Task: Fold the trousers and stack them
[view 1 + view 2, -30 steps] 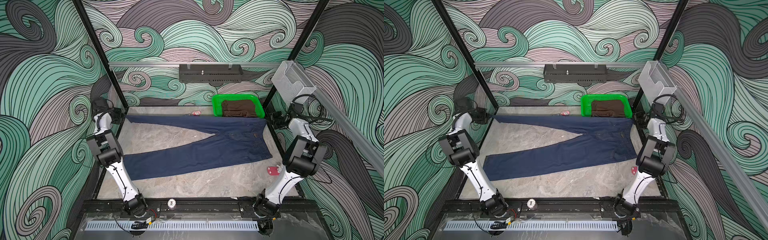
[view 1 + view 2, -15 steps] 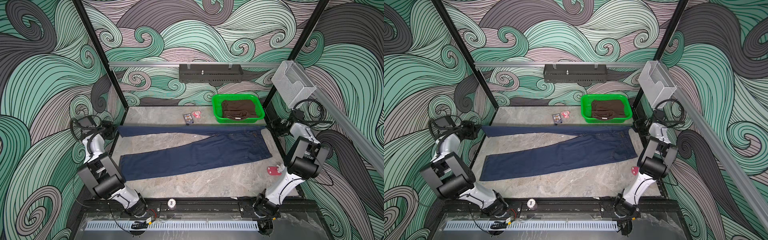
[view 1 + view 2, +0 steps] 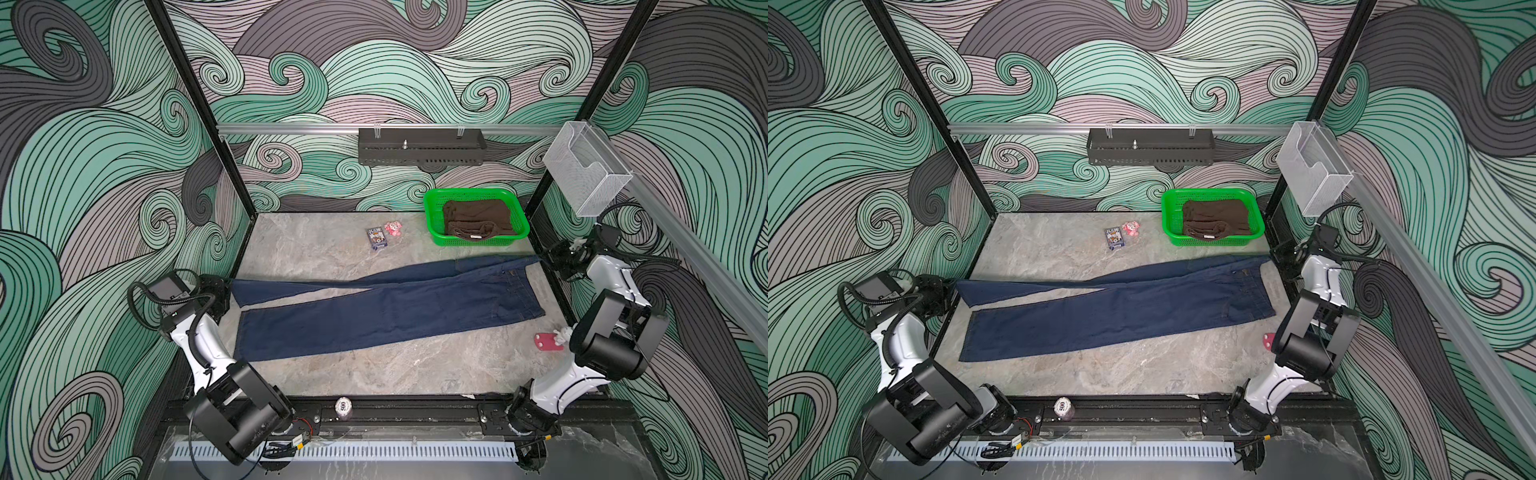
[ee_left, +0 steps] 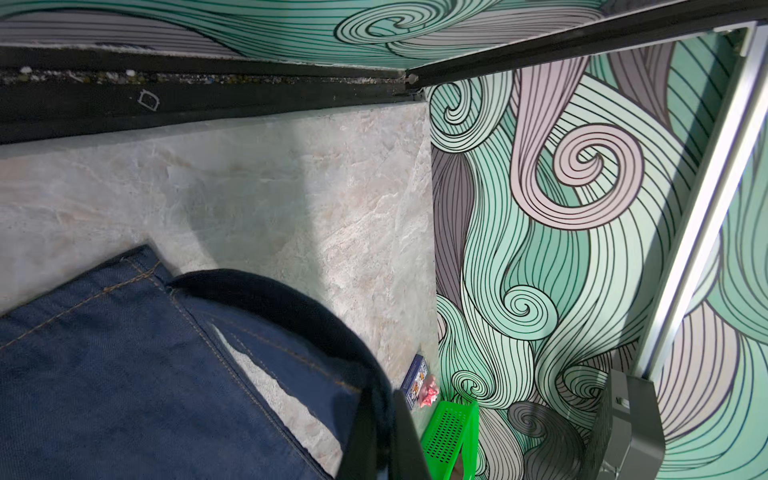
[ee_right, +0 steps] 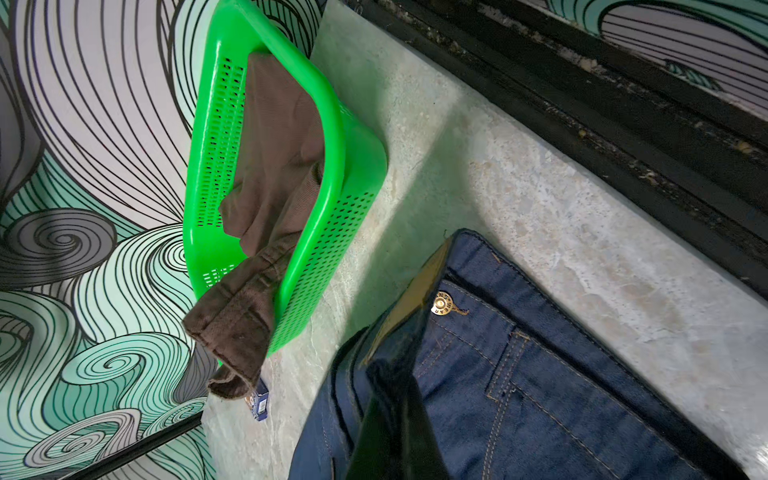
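Note:
The trousers are dark navy jeans spread across the table in both top views, waist to the right and leg ends to the left. The far leg runs at a narrow angle to the near leg and overlaps it toward the waist. My left gripper is shut on the far leg's hem at the table's left edge. My right gripper is shut on the far corner of the waistband by the right post. In each wrist view the denim wraps over the fingers.
A green basket holding a brown garment stands at the back right. A card box and a pink toy lie behind the jeans. A red item lies by the right arm. A poker chip sits on the front rail.
Both grippers have drawn the far leg and the waist's far edge toward the front. The far leg has closed in on the near leg, which uncovered the card box and the basket's front.

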`<state>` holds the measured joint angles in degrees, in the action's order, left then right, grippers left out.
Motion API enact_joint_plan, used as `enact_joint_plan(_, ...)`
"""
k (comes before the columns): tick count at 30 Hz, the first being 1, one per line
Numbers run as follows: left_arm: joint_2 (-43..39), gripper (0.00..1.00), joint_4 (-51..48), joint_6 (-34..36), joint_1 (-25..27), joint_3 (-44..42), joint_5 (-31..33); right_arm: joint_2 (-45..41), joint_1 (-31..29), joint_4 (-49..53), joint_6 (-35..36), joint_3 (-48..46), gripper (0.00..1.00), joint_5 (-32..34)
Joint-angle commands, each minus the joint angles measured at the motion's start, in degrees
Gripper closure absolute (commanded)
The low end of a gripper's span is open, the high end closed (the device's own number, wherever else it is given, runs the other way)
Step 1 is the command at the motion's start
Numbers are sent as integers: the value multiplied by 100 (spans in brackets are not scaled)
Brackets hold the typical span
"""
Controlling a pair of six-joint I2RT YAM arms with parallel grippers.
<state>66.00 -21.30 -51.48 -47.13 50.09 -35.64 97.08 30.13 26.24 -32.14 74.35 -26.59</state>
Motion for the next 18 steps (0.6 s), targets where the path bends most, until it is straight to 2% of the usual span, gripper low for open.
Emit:
enact_joint_plan(1, -292, 100, -177, 217, -75, -105, -54, -317, 96, -301, 178, -326, 100, 392)
enact_joint_plan(8, -1201, 100, -633, 314, -198, -779, 544, -704, 98, -487, 158, -1050, 100, 787)
enact_joint_plan(13, -1727, 100, -520, 150, -285, -1442, 1010, -902, 106, -516, 149, -1387, 100, 1073)
enact_joint_plan(18, -1807, 100, -497, 65, -374, -1498, 1042, -1076, 100, -493, 163, -1517, 100, 1226)
